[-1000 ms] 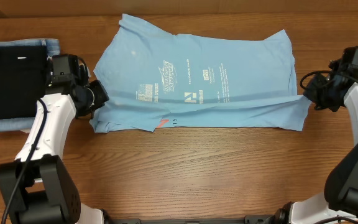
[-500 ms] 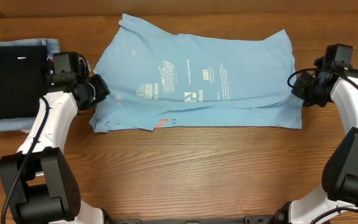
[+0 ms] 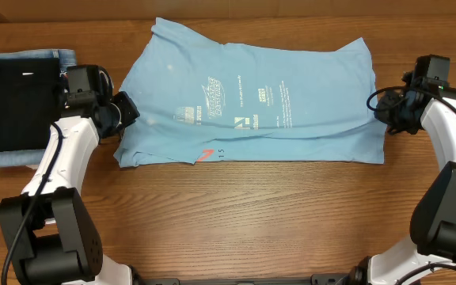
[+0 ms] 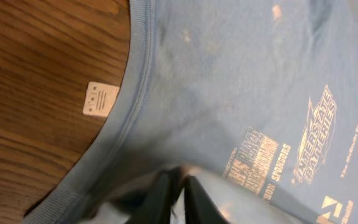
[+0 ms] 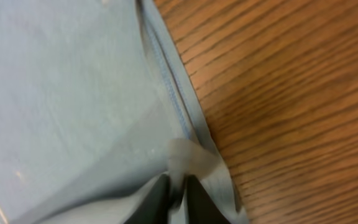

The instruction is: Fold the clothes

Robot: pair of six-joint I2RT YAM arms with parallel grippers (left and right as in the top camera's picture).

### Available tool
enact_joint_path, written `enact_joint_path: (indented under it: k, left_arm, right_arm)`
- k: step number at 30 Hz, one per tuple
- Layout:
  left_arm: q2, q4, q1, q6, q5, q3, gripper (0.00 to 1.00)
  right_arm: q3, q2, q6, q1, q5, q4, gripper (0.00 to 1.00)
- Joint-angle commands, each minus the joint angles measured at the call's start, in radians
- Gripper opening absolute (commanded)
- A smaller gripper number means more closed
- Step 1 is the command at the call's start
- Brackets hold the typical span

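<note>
Here, a sky-blue T-shirt lies spread across the far middle of a brown wooden table, its near part folded up over itself so the near edge runs straight from left to right; the broad strip of bare wood in front of that edge is the largest open room; the left gripper sits at the shirt's left edge, in the narrow gap between the shirt and a folded black garment stacked on a denim-blue garment; the right gripper sits at the shirt's right edge, with bare wood beyond it; in each wrist view the jaws stand narrow with a small fold of blue cloth between the tips; the left wrist view also shows the ribbed neckline curving over the wood and a small white label beside it; compared with a second ago, the right gripper is further in towards the shirt, and the folded layer, then stretched taut between the grippers, now lies flatter on the shirt; the wood grain runs left to right.
</note>
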Motion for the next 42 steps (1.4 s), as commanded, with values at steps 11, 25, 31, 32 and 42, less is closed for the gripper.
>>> enact_joint_path:
  k: [11,25,31,32,42]
  left_arm:
    - [0.01,-0.082,-0.004,-0.012,-0.01,0.0,0.5]
    - [0.01,-0.204,-0.004,-0.008,-0.113,-0.048,0.59]
    - [0.01,-0.204,-0.004,-0.009,-0.14,-0.082,0.6]
    - [0.01,-0.204,-0.004,-0.009,-0.144,-0.087,0.6]
    - [0.01,-0.192,-0.004,-0.013,-0.146,-0.119,0.71]
  right_arm:
    - [0.0,0.016,-0.006,-0.002,0.012,-0.063,0.54]
    - [0.0,0.021,-0.006,-0.002,0.04,-0.191,0.66]
    - [-0.004,0.023,-0.006,-0.002,0.04,-0.227,0.67]
    - [-0.009,0.023,-0.006,-0.002,0.042,-0.227,0.67]
    - [-0.163,0.023,0.023,-0.002,0.065,-0.135,0.67]
